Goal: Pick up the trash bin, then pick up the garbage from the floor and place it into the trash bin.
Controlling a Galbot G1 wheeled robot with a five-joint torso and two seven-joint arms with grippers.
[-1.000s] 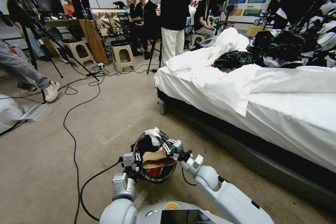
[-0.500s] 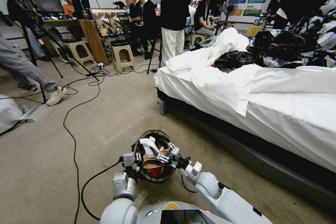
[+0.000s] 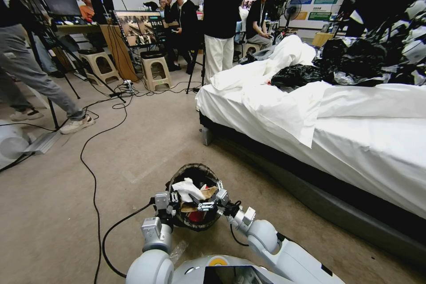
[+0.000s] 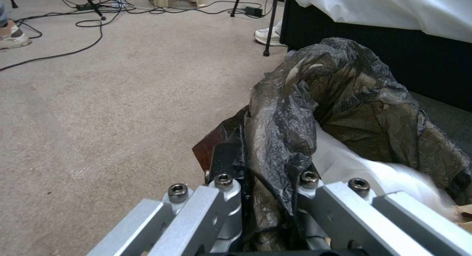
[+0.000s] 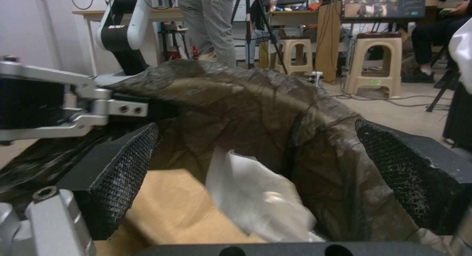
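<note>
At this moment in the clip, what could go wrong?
The left pincer holds the trash bin by its bagged rim alone, off the floor, so the thin liner might slip or tear. The white tissue and brown paper bag sit heaped near the rim under the open right pincer; withdrawing could drag them out.

You had one trash bin (image 3: pixel 195 195) holding one crumpled white tissue (image 3: pixel 187 188), one brown paper bag (image 3: pixel 199 199) and one red packet (image 3: pixel 195 216). Two grippers worked it: left gripper (image 3: pixel 171 202), right gripper (image 3: pixel 208 202).
</note>
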